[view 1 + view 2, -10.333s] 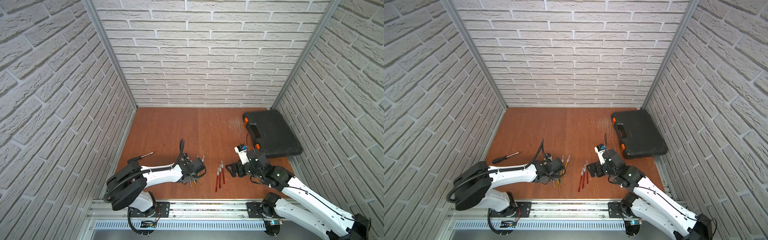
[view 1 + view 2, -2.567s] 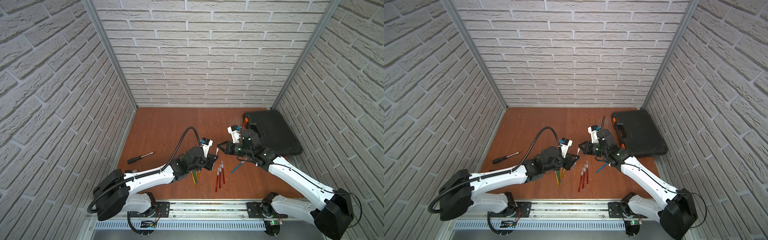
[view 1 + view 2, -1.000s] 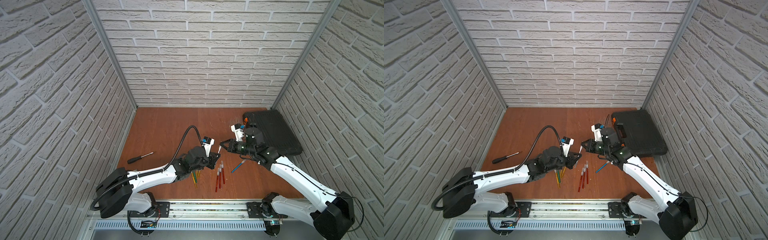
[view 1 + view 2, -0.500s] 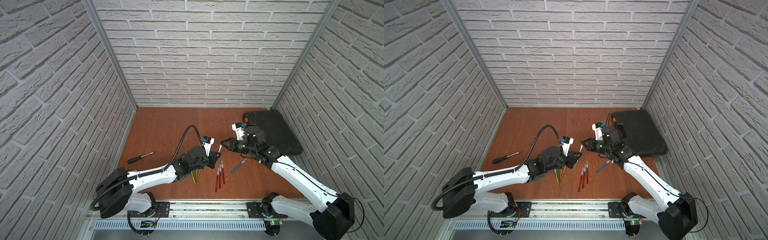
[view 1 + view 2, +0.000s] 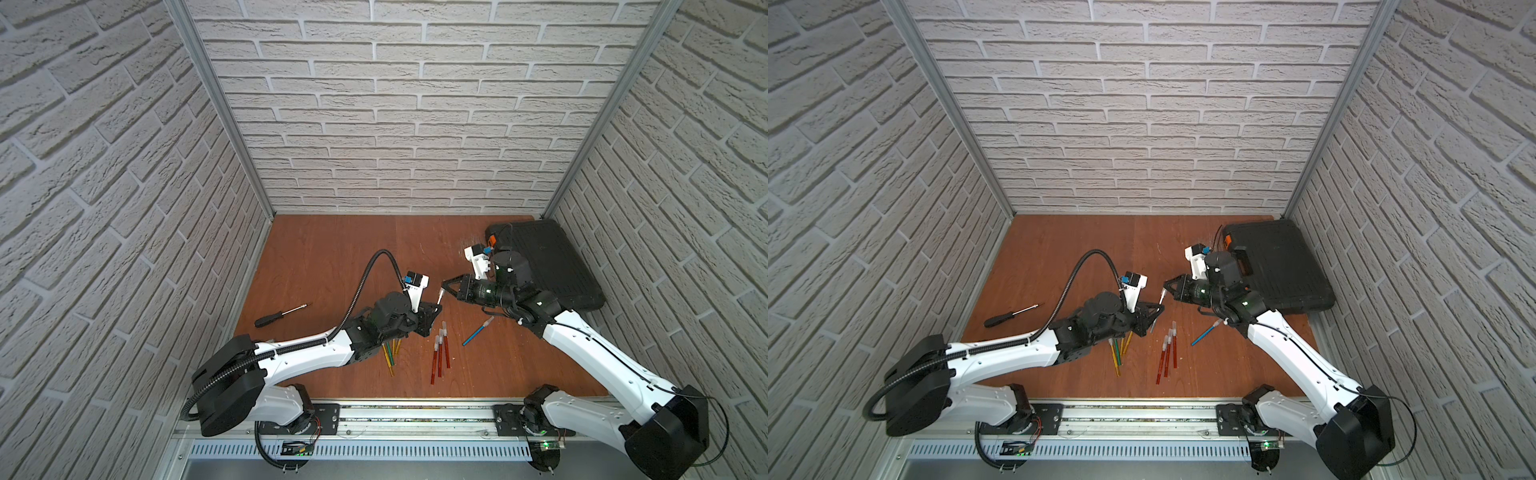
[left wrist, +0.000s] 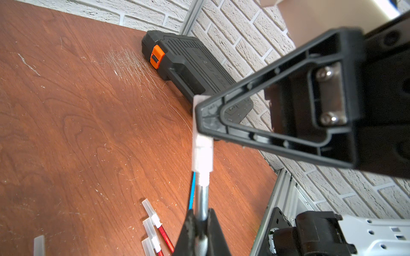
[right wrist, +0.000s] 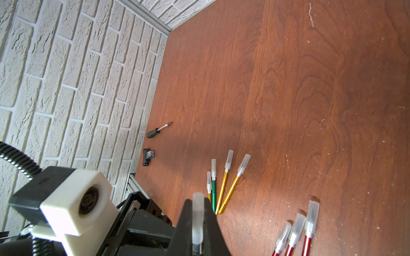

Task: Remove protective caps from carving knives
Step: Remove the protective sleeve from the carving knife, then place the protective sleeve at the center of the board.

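Silver knife (image 6: 203,197) in left pincer (image 6: 201,218), cap (image 6: 202,155) right pincer (image 7: 197,205)

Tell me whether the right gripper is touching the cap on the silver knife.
Touching. The right wrist view shows the protective cap pinched between the closed fingers of the right gripper, with no gap on either side.

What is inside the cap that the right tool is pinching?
The silver knife runs its white front end into the cap. Its blade cannot be seen: the cloudy plastic and the right tool, shut on the cap's far end, cover it.
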Tool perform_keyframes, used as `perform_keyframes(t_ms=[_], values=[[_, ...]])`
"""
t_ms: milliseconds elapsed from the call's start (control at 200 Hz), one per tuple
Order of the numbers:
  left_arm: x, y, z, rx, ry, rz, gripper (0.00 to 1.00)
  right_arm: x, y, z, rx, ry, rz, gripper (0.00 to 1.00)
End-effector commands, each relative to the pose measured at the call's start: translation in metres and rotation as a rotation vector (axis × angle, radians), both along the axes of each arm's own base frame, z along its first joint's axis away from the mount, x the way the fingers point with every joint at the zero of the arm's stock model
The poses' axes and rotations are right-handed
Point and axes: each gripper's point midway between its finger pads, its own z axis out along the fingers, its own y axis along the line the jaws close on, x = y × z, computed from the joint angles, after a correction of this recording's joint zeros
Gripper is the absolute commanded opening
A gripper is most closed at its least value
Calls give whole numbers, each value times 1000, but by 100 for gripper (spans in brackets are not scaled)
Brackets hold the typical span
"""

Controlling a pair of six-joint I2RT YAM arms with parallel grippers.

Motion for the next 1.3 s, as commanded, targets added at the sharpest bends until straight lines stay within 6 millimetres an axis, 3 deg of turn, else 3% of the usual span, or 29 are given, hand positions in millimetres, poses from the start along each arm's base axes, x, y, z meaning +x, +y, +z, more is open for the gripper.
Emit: perform_keyframes(t_ms=[0, 305, 485, 715, 1020, 1295], values=[[-27, 18, -68, 202, 148, -48, 0, 56, -34, 88, 64, -321, -219, 5], [-27, 21, -68, 200, 149, -39, 0, 61, -36, 87, 52, -323, -218, 5], [-22, 25, -53, 169, 116, -7, 0, 61, -32, 78, 24, -302, -182, 5], [-14, 38, -33, 110, 84, 37, 0, 50, -38, 51, -127, -232, -124, 5], [-3, 67, -15, 85, 57, 92, 0, 30, -65, -2, -399, -57, -91, 5], [3, 70, -3, 88, 20, 88, 0, 33, -75, -28, -513, 57, -81, 4]])
